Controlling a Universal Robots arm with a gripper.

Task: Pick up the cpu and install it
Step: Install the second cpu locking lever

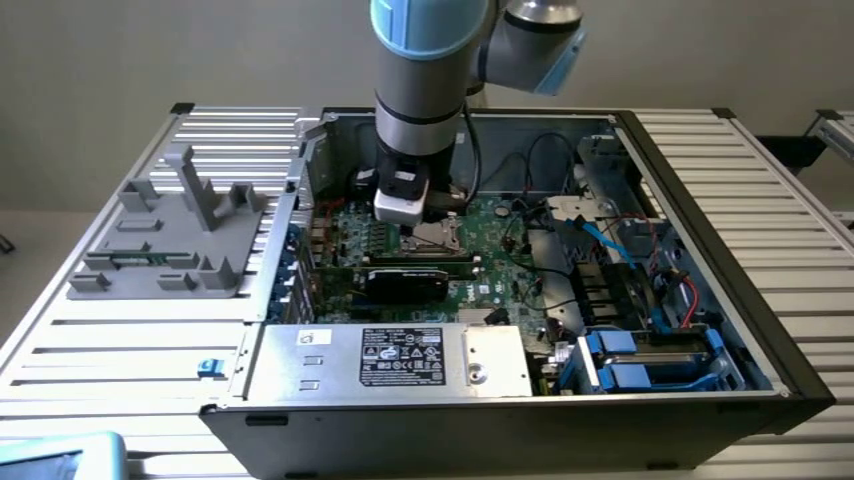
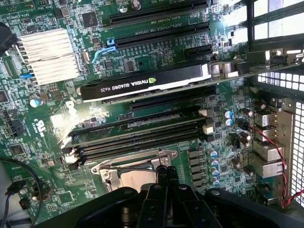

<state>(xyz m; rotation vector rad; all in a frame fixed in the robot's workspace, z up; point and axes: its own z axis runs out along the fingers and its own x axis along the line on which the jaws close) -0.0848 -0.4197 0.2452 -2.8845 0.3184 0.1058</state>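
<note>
I see my gripper (image 2: 166,172) clenched, its two black fingers (image 2: 162,175) pressed together with no gap between the tips; I cannot tell whether the cpu is pinched between them, and I cannot pick the cpu out anywhere in either view. In the wrist view the fingertips sit right over the socket (image 2: 137,173), whose silver metal frame lies just under them with a pale square area inside it. In the exterior view the arm (image 1: 424,90) comes straight down into the open case (image 1: 694,200), and the tool end hangs over the socket (image 1: 438,234) near the middle of the board (image 1: 501,280). Just past the socket in the wrist view run the long black memory slots (image 2: 142,135), then a black graphics card (image 2: 142,83) with a white label strip standing on edge across the board, and beyond it a finned heatsink (image 2: 47,54). Outward in the exterior view, a silver box (image 1: 400,358) with a black label lies along the near edge of the case, and a grey fixture (image 1: 174,235) stands on the table (image 1: 107,350) toward the exterior view's left.
</note>
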